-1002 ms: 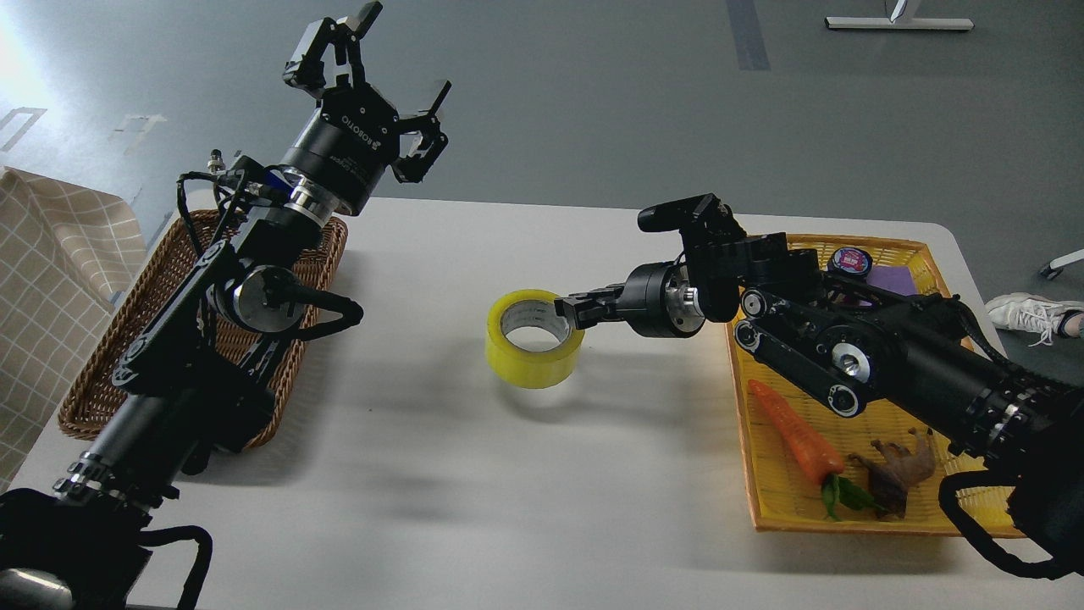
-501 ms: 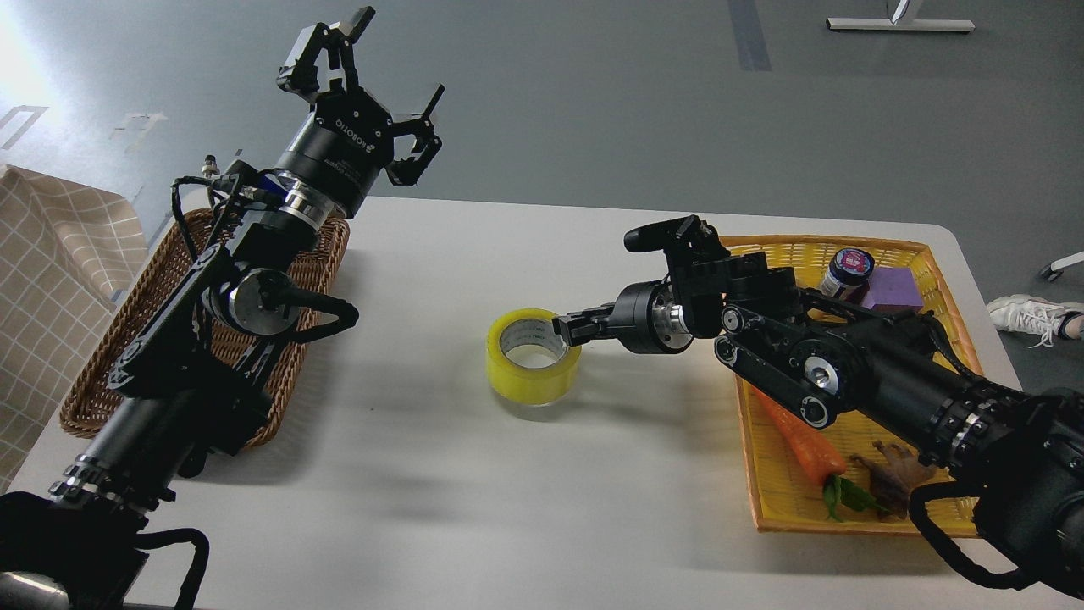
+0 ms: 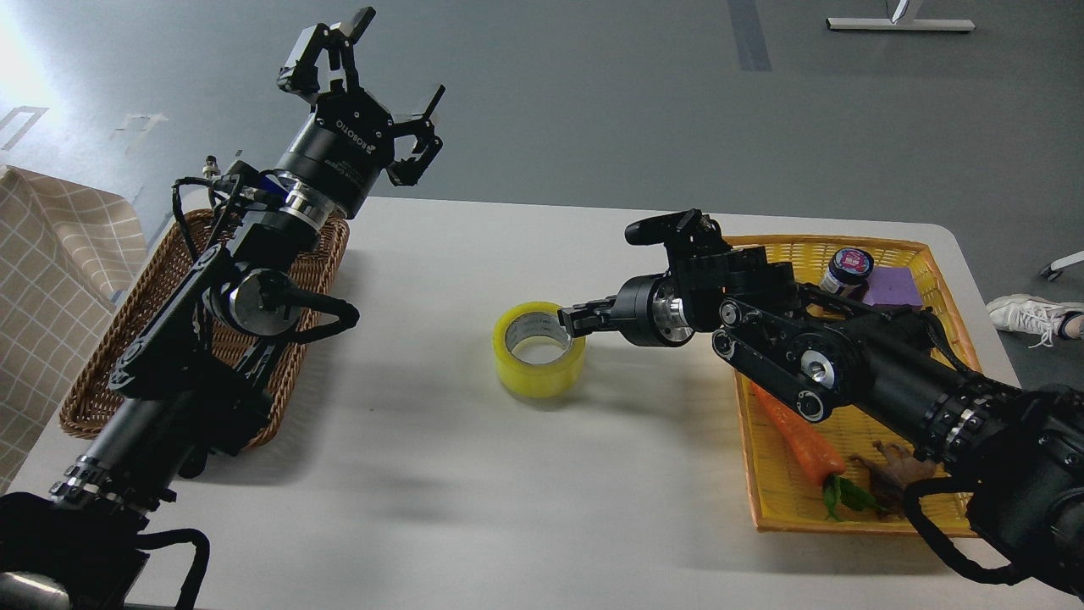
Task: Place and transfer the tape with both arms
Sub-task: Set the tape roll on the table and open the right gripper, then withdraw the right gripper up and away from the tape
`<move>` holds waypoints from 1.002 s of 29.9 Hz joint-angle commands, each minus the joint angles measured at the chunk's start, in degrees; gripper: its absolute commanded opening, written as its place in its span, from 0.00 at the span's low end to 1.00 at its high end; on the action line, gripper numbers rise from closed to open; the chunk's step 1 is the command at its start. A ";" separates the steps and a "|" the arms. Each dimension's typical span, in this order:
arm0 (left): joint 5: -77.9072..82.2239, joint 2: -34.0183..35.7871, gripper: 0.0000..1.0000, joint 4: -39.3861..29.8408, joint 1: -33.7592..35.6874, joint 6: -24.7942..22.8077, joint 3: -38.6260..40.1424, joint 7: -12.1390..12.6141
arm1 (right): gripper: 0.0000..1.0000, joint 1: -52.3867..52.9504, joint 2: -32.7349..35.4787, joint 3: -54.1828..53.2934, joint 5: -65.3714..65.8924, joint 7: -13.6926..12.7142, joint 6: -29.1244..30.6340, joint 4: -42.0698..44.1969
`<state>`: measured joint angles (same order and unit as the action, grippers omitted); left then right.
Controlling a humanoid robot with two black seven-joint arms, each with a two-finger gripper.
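Observation:
The tape (image 3: 537, 360) is a wide yellow roll with a grey-white core, lying flat near the middle of the white table (image 3: 474, 508). My right gripper (image 3: 569, 323) reaches in from the right and is shut on the roll's right wall, one finger inside the core. My left gripper (image 3: 383, 47) is raised high above the table's far left edge, beyond the wicker basket, with its fingers spread open and nothing in them.
A brown wicker basket (image 3: 93, 373) lies at the left under my left arm. A yellow tray (image 3: 855, 491) at the right holds a toy carrot (image 3: 800, 440), a brown toy ginger root (image 3: 898, 479), a small jar (image 3: 849, 269) and a purple block (image 3: 896, 288). A checked cloth (image 3: 51, 254) hangs at far left.
My right gripper has lowered the tape onto the table, still holding its wall. My left arm has hardly moved; its gripper stays open.

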<state>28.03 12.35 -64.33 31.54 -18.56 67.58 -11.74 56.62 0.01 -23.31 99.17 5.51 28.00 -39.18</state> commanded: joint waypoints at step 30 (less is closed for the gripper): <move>0.00 2.15 0.98 0.17 -0.61 -3.15 0.00 0.67 | 1.00 2.36 9.30 -18.60 -4.06 -3.40 -7.16 -14.60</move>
<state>28.04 13.82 -64.15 30.92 -20.66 67.59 -11.07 60.16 6.91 -39.84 96.84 1.69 21.47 -50.45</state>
